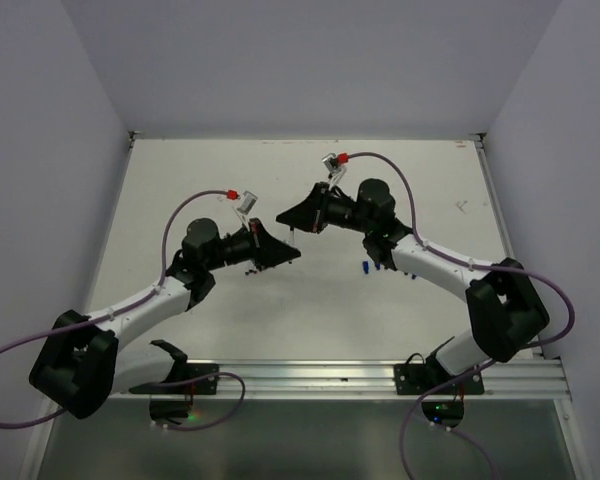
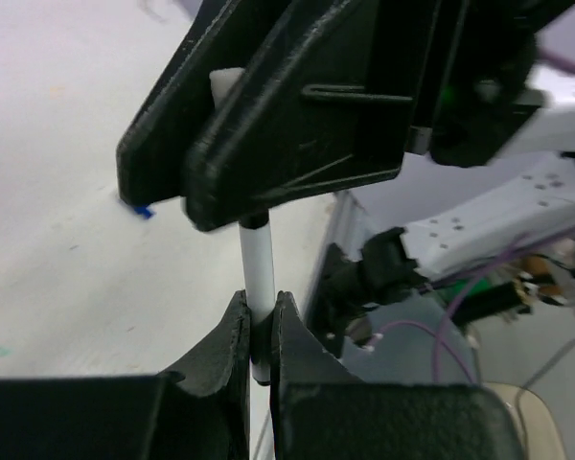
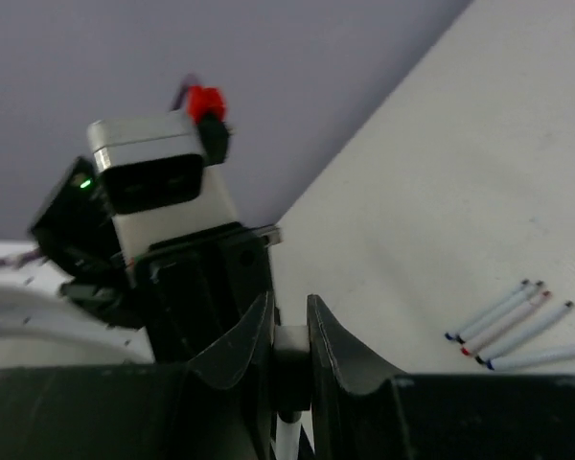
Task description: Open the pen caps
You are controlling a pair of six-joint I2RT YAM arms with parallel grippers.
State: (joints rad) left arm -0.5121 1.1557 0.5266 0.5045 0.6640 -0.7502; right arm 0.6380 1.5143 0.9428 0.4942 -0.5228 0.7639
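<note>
**STEP IN HAND: PULLING THE CAP OFF A PEN HELD BETWEEN BOTH ARMS**

**Position.** The left gripper [image 2: 259,326] is clamped on the white barrel of one pen [image 2: 257,264], which is raised above the table [image 1: 230,180] near its middle. The right gripper [image 3: 289,340] is closed on the opposite end of the same pen, where the pen cap should sit. The cap itself is hidden between those fingers, and only a dark collar [image 2: 256,222] shows just below them. Whether the cap has parted from the barrel cannot be told.

**Next move, as judged.** The grippers must draw apart straight along the pen's axis, with both grips firm. Any sideways pull is likely to bend the thin barrel or let it slip. The freed cap then needs releasing onto the table.

**Count.**
- Pens in hand: one
- Spare pens [image 3: 508,321] lying side by side on the table: four clear, perhaps a fifth at the frame edge
- Loose caps: one blue cap [image 2: 142,209] on the table in the left wrist view; the overhead view shows blue specks [image 1: 365,268] right of centre, too small to count
</note>
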